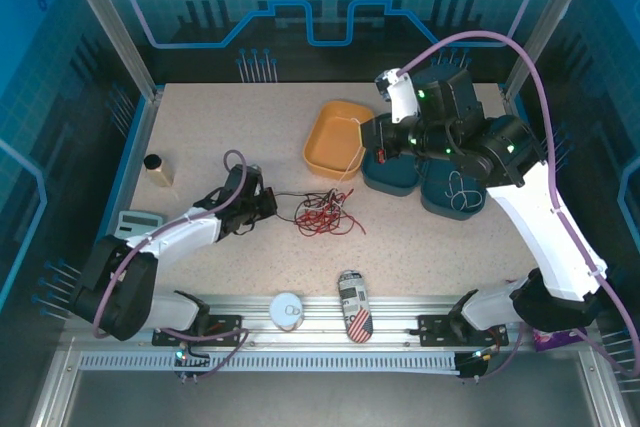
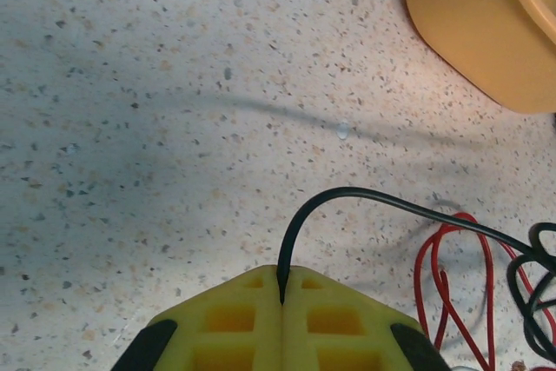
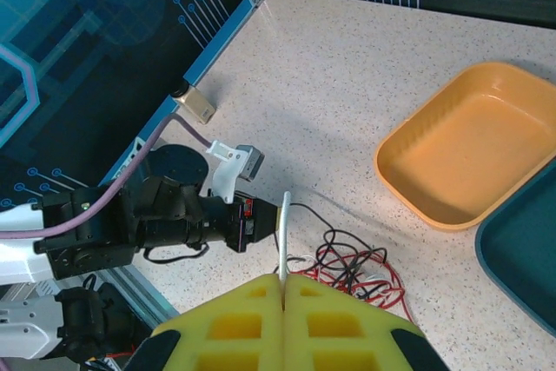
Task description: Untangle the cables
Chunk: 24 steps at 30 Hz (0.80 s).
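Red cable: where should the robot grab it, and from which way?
Best guess: take the red cable at the loop poking out of the pile's near edge, where it looks clear of the black cable. Come straight down from above, jaws across the strand, because it lies flat on the table.

The black cable [image 2: 382, 198] disappears into the seam between the left gripper's [image 2: 282, 271] yellow pads, which the bottom edge crops. The red cable [image 2: 420, 267] loops run off the bottom-right corner, and the orange tray [image 2: 469, 32] is cut at top and right. The lower end of the white cable [image 3: 283, 232] is buried between the right gripper's [image 3: 284, 280] pads. From above, the right arm [image 1: 480, 147] covers parts of 2 teal trays [image 1: 392, 183], and the tangle [image 1: 322, 212] is too fine to separate into strands.
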### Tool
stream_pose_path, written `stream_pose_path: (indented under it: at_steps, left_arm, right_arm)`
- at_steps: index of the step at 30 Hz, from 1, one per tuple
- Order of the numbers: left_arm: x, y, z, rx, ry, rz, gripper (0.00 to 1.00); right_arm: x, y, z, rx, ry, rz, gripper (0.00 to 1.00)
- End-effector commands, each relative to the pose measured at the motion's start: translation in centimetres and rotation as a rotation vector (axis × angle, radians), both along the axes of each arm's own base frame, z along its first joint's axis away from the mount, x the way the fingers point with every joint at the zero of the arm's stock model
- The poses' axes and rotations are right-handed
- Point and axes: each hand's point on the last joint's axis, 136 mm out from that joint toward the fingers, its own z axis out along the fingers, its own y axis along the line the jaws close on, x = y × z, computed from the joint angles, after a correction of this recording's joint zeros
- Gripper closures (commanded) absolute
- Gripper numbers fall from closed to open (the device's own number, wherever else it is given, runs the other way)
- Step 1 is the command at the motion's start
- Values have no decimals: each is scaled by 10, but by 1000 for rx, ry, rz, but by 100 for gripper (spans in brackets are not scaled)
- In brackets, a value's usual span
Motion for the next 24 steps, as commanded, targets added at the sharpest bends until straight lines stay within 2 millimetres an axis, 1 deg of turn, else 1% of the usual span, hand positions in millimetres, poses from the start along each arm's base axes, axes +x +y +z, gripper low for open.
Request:
stream_pose_path:
  at_steps: [1,4,6,7,8,9,11,12,14,17,19,21,24]
  left_arm:
    - [0,14,-6,23,13,39,100]
    - [1,15,5,-2,-8,35,99]
    - [0,11,17,-22,-31,8,85]
    - [-2,9,23,-34,-38,-2,81]
    - [-3,8,31,-45,-51,-11,75]
    - [-5,5,40,-62,-66,-25,67]
    - [-9,-2,57,-94,-102,-69,54]
    - [-11,-5,65,-107,-121,-95,48]
    - [-17,-11,77,-130,-157,-141,40]
    - [-27,-22,85,-156,-181,-212,33]
    - [-33,-32,85,-163,-179,-254,28]
    - [-39,-48,86,-164,-183,-310,20]
    - [-43,-70,78,-152,-175,-371,13]
  right_arm:
    - [5,8,-3,25,0,16,100]
    - [10,16,-30,12,65,10,100]
    - [15,18,-52,-12,117,-10,100]
    - [16,18,-63,-25,139,-20,100]
    - [17,18,-71,-36,156,-27,100]
    - [18,18,-78,-44,173,-34,100]
    - [20,19,-88,-53,188,-44,100]
    - [21,18,-91,-56,190,-50,100]
    - [24,16,-94,-62,189,-69,100]
    - [29,10,-95,-68,185,-99,100]
    - [31,7,-94,-67,180,-113,100]
    - [32,7,-92,-63,174,-113,100]
    - [34,2,-89,-63,162,-134,100]
